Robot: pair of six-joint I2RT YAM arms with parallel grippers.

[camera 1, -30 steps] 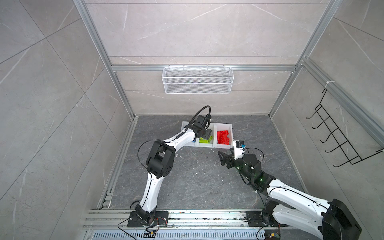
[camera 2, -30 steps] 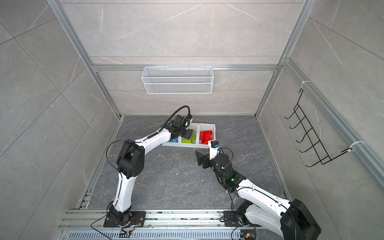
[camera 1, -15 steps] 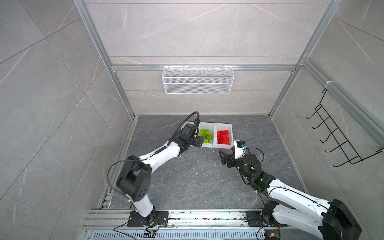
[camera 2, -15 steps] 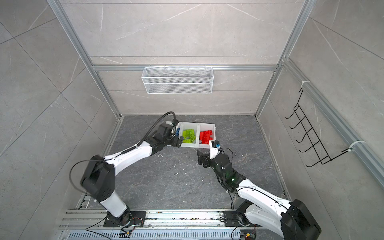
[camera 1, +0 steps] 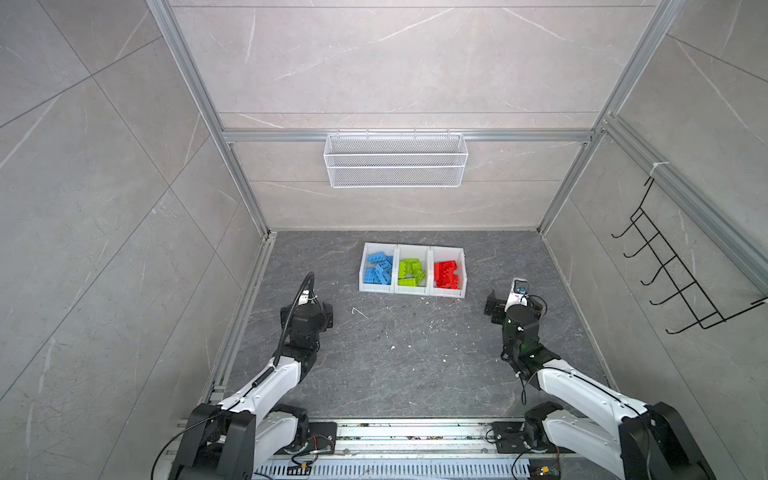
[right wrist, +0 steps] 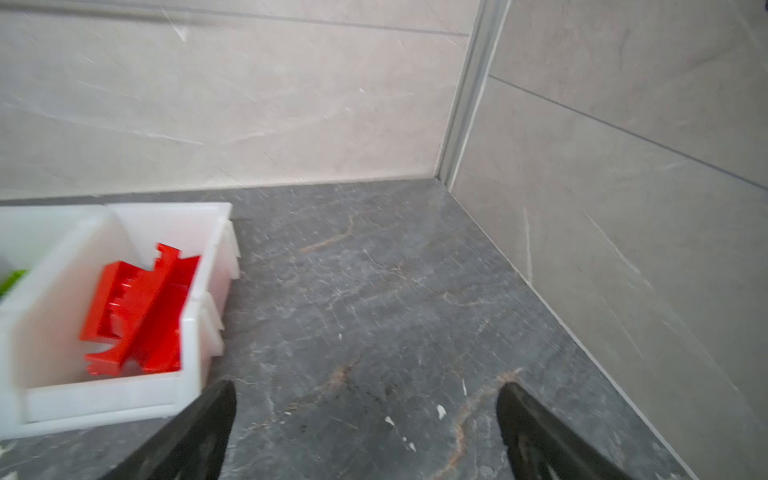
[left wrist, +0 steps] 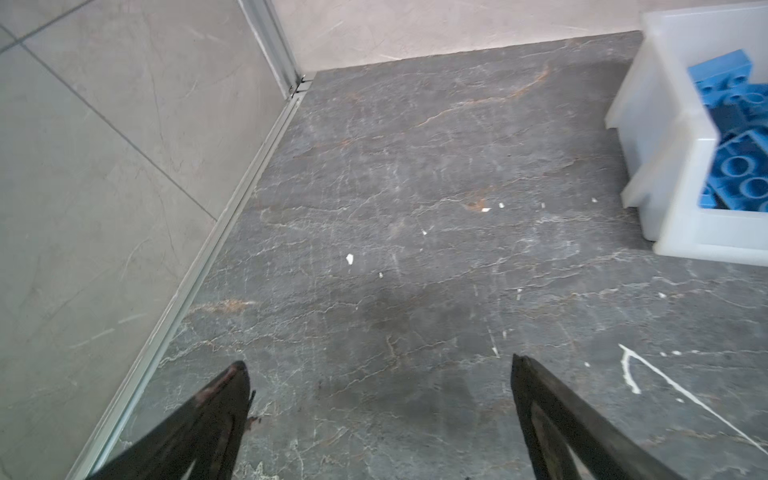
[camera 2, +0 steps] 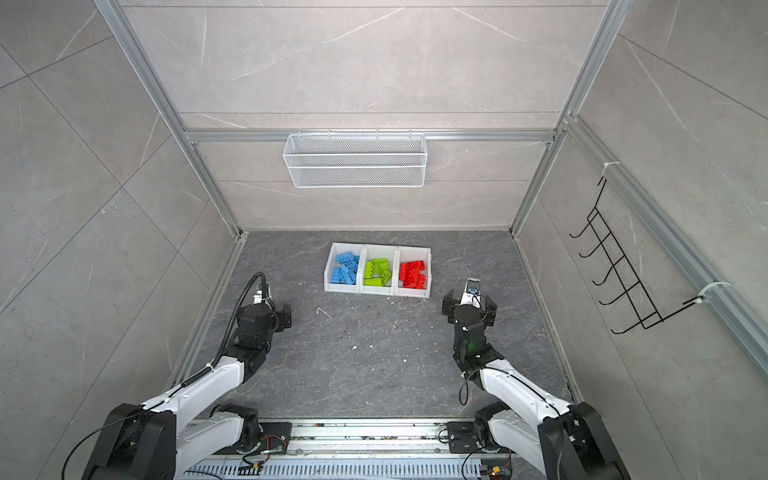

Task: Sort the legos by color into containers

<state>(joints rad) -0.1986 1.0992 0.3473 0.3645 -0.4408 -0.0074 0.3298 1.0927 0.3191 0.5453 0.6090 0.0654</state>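
Legos (camera 1: 410, 272) all lie in the bins (camera 1: 411, 291), blue, green, red, one colour apiece, in both top views. Only the wrist views show the jaws: left gripper (left wrist: 379, 362) wide and empty, off the bins' blue end; right gripper (right wrist: 365, 385) wide and empty, beside the red end. Floor (camera 1: 395, 365) around the bins lies open.

Glossy plastic legos (camera 1: 410, 272), smooth plastic containers (camera 1: 413, 290)

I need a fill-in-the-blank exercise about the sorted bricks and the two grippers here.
In a top view, the middle container holds the ____ legos.
There, the red legos lie at the ____ end of the row.
The left gripper and the right gripper both stand ____, holding nothing.
Missing words: green; right; open.
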